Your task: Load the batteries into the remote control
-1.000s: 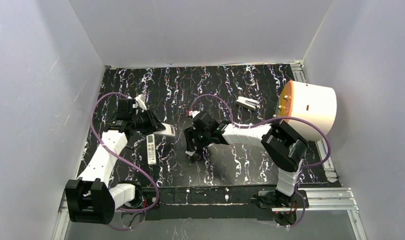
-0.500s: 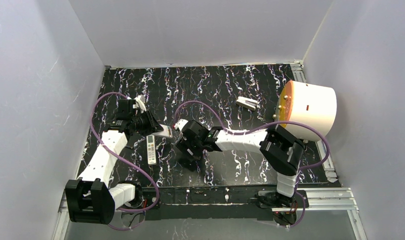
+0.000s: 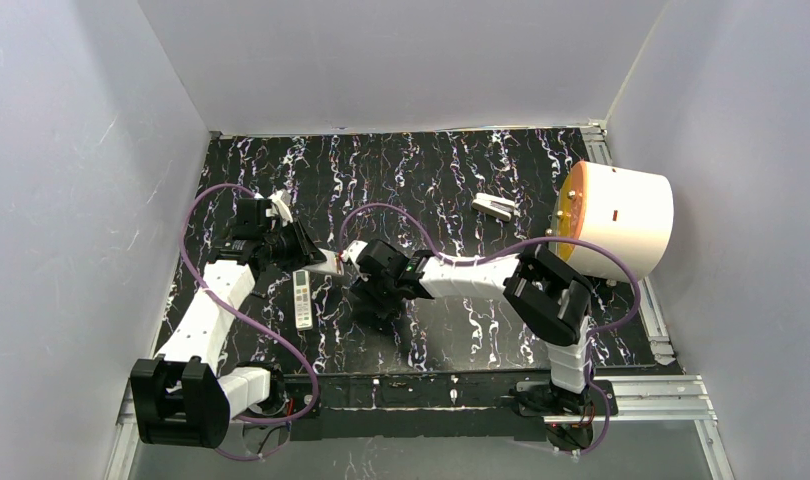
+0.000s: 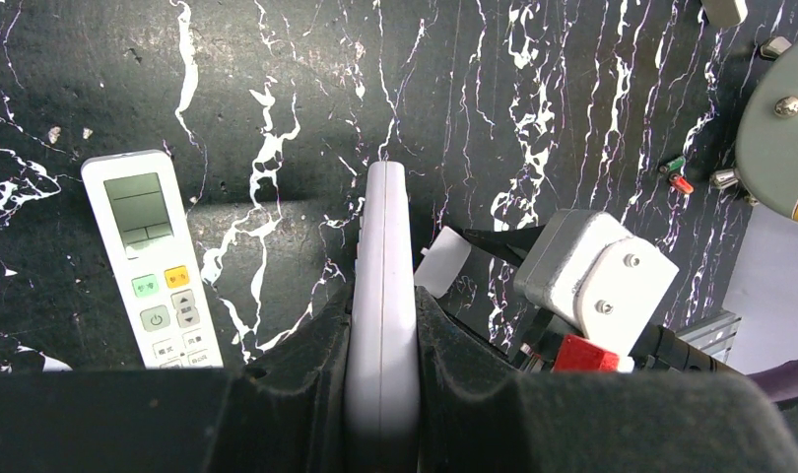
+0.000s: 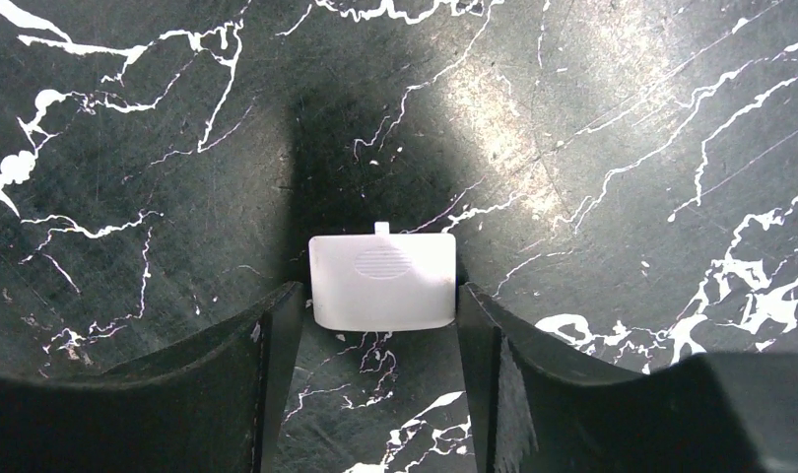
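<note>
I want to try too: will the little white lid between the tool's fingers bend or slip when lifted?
Probably stiff: the white lid looks like flat moulded plastic with a small tab. Likely very light, being so small. Its smooth side edges might slip between the right tool's fingers.

The table [image 3: 481, 180] was a black slab veined all over with white marbling, and it was boxed in by plain, pale grey walls, with the left wall [image 3: 71, 200], the far wall [image 3: 401, 60] and the right wall [image 3: 751, 300] rising from its edges. A silvery metal rail [image 3: 651, 392] ran along the near edge, and a second rail [image 3: 661, 345] ran up the right side. Light fell from above, leaving a soft bright glare [image 5: 533, 128] on the dark, faintly scuffed surface.
</note>
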Robot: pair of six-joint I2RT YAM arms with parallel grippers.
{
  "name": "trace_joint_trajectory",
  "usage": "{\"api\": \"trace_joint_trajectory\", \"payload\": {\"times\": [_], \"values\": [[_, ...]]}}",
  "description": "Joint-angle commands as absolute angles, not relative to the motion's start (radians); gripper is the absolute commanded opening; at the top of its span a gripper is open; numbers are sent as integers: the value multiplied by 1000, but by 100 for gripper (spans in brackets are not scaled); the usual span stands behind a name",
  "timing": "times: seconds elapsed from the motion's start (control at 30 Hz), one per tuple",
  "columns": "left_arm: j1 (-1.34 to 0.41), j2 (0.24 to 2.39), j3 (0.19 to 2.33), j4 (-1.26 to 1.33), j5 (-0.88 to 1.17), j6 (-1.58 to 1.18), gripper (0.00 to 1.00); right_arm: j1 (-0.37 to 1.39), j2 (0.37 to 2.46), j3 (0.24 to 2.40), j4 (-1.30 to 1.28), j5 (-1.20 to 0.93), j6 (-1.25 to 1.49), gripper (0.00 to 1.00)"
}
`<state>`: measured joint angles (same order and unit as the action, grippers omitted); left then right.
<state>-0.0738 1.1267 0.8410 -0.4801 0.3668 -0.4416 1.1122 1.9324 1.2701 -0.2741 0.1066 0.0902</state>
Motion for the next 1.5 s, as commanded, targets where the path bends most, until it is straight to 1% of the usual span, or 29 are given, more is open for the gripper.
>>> {"api": "trace_joint_trajectory", "payload": {"times": [0.0, 0.07, 0.13, 0.2, 0.27, 0.3, 0.5, 0.63, 0.83, 1.03, 1.23, 1.47], "values": [[-69, 1130, 870, -495, 384, -425, 0, 1112, 1962, 1314, -336, 87, 80, 63], [-69, 1131, 870, -495, 383, -422, 0, 1114, 1976, 1336, -386, 89, 78, 63], [-69, 1129, 867, -493, 386, -422, 0, 1119, 1973, 1333, -405, 94, 64, 68], [-70, 1129, 864, -492, 387, -424, 0, 1121, 1965, 1321, -403, 95, 54, 71], [-69, 1129, 864, -493, 388, -424, 0, 1120, 1964, 1319, -403, 93, 45, 71], [-69, 1129, 864, -492, 389, -424, 0, 1119, 1966, 1320, -403, 86, 44, 69], [-69, 1126, 867, -497, 387, -425, 0, 1120, 2003, 1351, -423, 114, 65, 53], [-70, 1126, 862, -498, 393, -424, 0, 1121, 1987, 1336, -383, 180, 82, 47], [-70, 1153, 861, -488, 494, -404, 0, 1119, 1905, 1286, -288, 264, 99, 45], [-72, 1265, 876, -498, 682, -380, 0, 1115, 1788, 1200, -218, 276, 107, 44], [-114, 1368, 909, -498, 790, -366, 0, 1113, 1645, 1084, -150, 197, 88, 44], [-162, 1459, 968, -569, 856, -281, 0, 1115, 1526, 1002, -104, 71, 49, 43]]}}
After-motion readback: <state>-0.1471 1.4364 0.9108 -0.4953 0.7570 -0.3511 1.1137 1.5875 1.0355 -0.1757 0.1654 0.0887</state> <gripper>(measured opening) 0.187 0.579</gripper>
